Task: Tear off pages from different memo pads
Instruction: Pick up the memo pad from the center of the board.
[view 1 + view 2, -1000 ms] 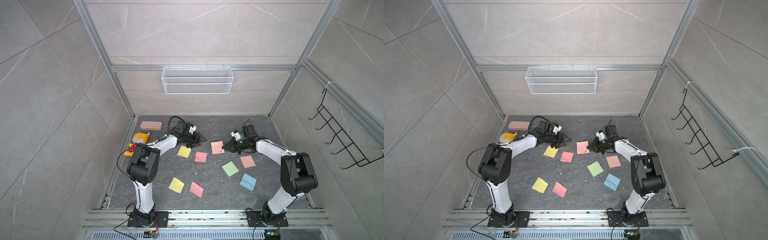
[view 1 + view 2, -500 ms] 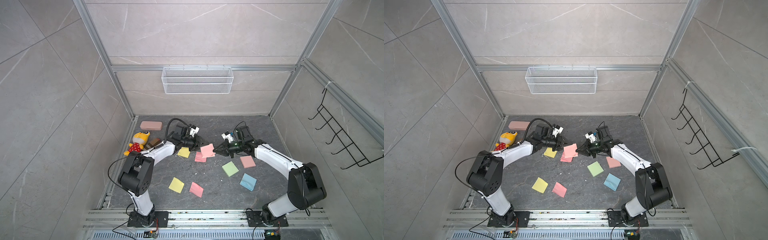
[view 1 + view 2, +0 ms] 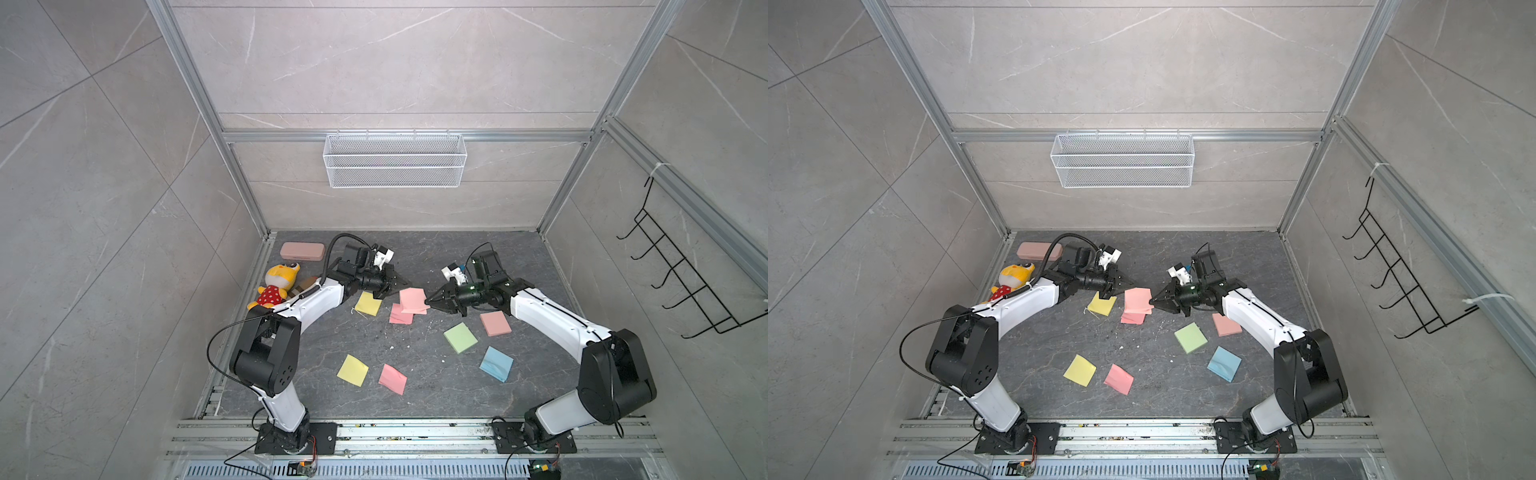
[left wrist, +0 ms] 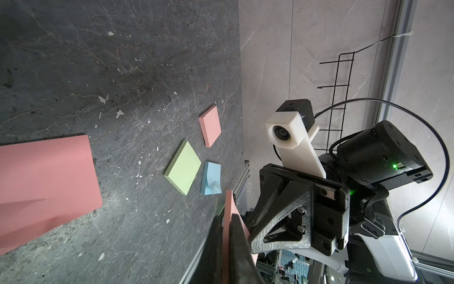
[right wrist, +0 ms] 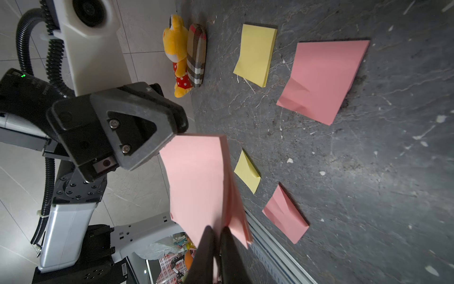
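Note:
A pink memo pad hangs in the air above the floor's middle, between my two grippers. My left gripper is shut on one edge of the pad. My right gripper is shut on the pad's top page at the opposite edge, and the sheets under it fan apart. Loose pages lie on the floor: pink, yellow and pink. Yellow, salmon, green and blue pads lie around.
A long pink case lies at the back left, with a yellow plush toy and a plaid pouch beside my left arm. A white wire basket hangs on the back wall and a black hook rack on the right wall.
My right gripper has lifted the pink pad off the floor and carried it toward the middle. My left gripper has come across and shut on the pad's other edge.

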`<state>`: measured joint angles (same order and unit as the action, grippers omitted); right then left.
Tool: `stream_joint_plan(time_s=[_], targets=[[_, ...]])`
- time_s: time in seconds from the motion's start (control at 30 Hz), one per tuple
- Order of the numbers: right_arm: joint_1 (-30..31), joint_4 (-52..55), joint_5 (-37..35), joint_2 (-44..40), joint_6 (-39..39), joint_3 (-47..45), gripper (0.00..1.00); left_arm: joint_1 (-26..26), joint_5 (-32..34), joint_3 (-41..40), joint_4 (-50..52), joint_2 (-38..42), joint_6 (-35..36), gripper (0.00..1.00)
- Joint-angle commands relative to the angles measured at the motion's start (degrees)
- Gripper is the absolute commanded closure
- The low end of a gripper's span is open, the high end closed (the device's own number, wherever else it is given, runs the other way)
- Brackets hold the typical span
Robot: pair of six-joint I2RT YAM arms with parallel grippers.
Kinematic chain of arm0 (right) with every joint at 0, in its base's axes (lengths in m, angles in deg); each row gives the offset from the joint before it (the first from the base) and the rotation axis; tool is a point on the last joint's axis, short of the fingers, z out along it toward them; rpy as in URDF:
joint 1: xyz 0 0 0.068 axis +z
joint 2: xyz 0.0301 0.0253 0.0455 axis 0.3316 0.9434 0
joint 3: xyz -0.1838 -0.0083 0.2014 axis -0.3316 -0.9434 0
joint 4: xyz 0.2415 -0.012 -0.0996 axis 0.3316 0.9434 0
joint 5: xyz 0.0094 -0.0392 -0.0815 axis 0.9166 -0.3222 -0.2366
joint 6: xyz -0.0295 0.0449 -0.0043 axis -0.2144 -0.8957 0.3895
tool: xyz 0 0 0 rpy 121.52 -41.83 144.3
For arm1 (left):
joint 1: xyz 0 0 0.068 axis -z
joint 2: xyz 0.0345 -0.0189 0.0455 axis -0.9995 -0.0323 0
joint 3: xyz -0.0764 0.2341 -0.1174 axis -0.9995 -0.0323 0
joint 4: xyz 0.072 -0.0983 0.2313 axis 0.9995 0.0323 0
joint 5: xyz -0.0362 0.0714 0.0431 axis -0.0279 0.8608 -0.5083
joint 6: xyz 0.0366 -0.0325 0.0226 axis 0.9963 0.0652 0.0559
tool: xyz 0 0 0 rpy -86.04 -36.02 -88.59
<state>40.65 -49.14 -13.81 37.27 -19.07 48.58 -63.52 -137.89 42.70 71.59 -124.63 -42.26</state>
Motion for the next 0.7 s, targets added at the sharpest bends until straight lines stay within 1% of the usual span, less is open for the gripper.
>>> stream_joint_plan(time_s=[0.0, 0.1, 0.17, 0.2, 0.27, 0.33, 0.37, 0.4, 0.47, 0.57, 0.67], targets=[[0.3, 1.8, 1.2, -2.2, 0.5, 2.3, 0.82, -1.0, -2.7, 3.2, 5.0, 2.2, 1.7, 1.00], [0.3, 4.3, 0.8, -2.4, 2.3, 3.3, 0.80, -1.4, -3.0, 3.4, 5.7, 2.8, 1.4, 1.00], [0.3, 8.2, -0.3, -2.4, 5.5, 4.9, 0.77, -2.2, -3.1, 3.3, 5.9, 3.0, 0.4, 1.00], [0.5, 11.9, -2.7, -2.9, 9.3, 6.8, 0.76, -2.7, -3.3, 3.3, 6.2, 2.8, -0.7, 1.00], [2.3, 20.2, -10.2, -4.0, 18.7, 11.6, 0.75, -4.1, -4.5, 3.9, 8.6, 2.0, -2.0, 1.00], [7.0, 29.3, -23.6, -4.0, 29.7, 17.3, 0.72, -4.4, -5.7, 5.0, 11.8, 1.0, -1.4, 1.00], [10.1, 32.2, -30.5, -3.5, 33.6, 19.1, 0.69, -4.2, -6.1, 5.7, 13.6, 0.4, -0.7, 1.00], [13.2, 34.0, -35.6, -3.0, 36.9, 20.6, 0.66, -3.9, -6.8, 6.0, 14.5, 0.1, -0.4, 1.00], [18.3, 36.1, -42.9, -1.7, 41.0, 22.8, 0.58, -3.7, -7.0, 5.7, 14.9, 0.2, -0.3, 1.00], [24.8, 37.6, -48.4, 0.6, 44.4, 26.2, 0.51, -3.4, -7.3, 4.9, 13.5, 1.1, -0.8, 1.00], [28.3, 39.2, -51.1, 3.8, 45.6, 29.6, 0.49, -2.5, -8.0, 4.2, 11.0, 1.9, -1.2, 1.00]])
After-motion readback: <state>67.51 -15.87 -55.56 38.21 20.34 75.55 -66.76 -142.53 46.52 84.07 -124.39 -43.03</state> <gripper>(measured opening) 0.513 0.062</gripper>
